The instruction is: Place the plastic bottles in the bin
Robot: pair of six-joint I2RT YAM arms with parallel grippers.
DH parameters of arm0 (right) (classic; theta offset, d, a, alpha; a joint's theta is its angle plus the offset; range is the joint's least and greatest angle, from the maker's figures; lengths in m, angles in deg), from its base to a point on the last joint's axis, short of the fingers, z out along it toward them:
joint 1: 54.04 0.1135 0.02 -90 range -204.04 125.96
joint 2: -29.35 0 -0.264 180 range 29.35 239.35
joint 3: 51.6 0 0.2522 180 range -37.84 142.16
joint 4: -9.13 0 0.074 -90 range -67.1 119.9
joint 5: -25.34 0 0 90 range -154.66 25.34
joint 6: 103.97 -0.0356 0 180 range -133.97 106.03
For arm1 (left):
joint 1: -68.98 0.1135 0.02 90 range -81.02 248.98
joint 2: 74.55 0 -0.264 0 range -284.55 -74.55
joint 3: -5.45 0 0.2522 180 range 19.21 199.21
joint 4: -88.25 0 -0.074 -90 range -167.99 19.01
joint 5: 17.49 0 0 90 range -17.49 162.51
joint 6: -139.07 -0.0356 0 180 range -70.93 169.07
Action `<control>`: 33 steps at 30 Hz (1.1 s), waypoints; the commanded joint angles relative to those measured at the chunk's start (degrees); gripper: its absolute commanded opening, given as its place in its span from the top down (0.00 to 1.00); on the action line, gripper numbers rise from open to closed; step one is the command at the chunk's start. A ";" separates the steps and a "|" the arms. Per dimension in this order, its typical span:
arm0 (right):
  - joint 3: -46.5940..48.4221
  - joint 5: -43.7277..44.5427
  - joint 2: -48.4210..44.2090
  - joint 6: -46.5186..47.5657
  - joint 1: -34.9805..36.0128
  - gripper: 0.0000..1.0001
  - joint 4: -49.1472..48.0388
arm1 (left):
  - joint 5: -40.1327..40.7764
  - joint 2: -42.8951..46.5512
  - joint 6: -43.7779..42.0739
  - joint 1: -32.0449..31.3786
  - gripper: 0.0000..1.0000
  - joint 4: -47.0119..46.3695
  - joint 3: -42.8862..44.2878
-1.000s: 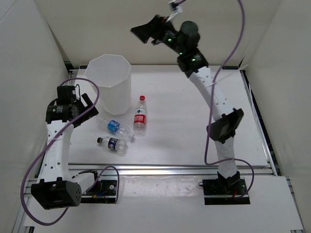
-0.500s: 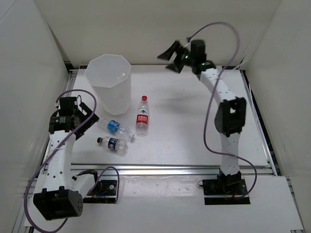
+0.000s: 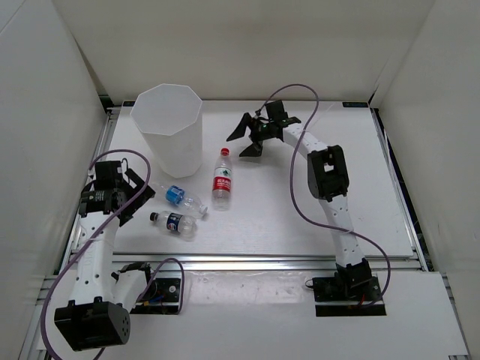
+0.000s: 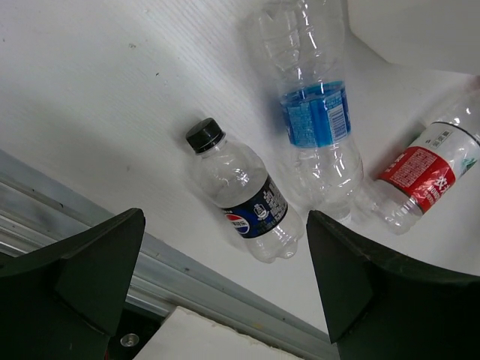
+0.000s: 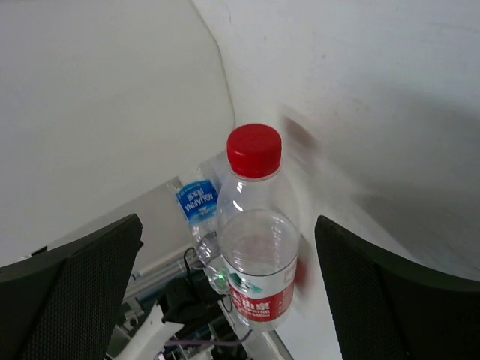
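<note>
The white bin (image 3: 166,127) stands at the back left of the table. Three plastic bottles lie just in front of it. The red-capped one (image 3: 220,178) points its cap away from the arms' bases. The blue-labelled one (image 3: 180,197) and the dark-labelled, black-capped one (image 3: 174,223) lie nearer the left arm. My left gripper (image 3: 135,199) hovers open left of these two; its wrist view shows the dark-labelled bottle (image 4: 244,202) ahead of the open left gripper (image 4: 225,247). My right gripper (image 3: 245,139) is open, low, just beyond the red cap (image 5: 255,150), which faces the open right gripper (image 5: 227,225).
An aluminium rail (image 3: 262,262) runs along the table's near edge, close to the dark-labelled bottle. White enclosure walls close in the left, back and right. A purple cable (image 3: 296,195) loops beside the right arm. The bin's base (image 4: 420,30) stands just past the blue-labelled bottle (image 4: 315,112).
The right arm has swung down from high at the back to table level by the red-capped bottle. The left arm has drawn slightly nearer. The red-capped bottle has shifted slightly to the right; the other two bottles have not moved.
</note>
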 commanded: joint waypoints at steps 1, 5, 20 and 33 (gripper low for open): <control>-1.36 -4.00 -0.11 6.40 1.71 0.00 3.13 | -1.55 1.24 -0.54 0.25 0.00 0.63 -0.19; -3.39 -2.42 0.41 13.69 2.33 0.00 9.46 | -2.25 1.86 -1.07 0.25 0.00 1.16 -0.80; -2.00 -2.33 2.35 19.43 5.84 0.00 13.25 | -3.31 4.41 -0.54 0.25 0.00 3.44 -3.53; 2.41 -4.80 5.95 17.14 8.92 0.29 11.31 | -2.17 3.88 -1.68 0.25 0.00 6.52 -1.95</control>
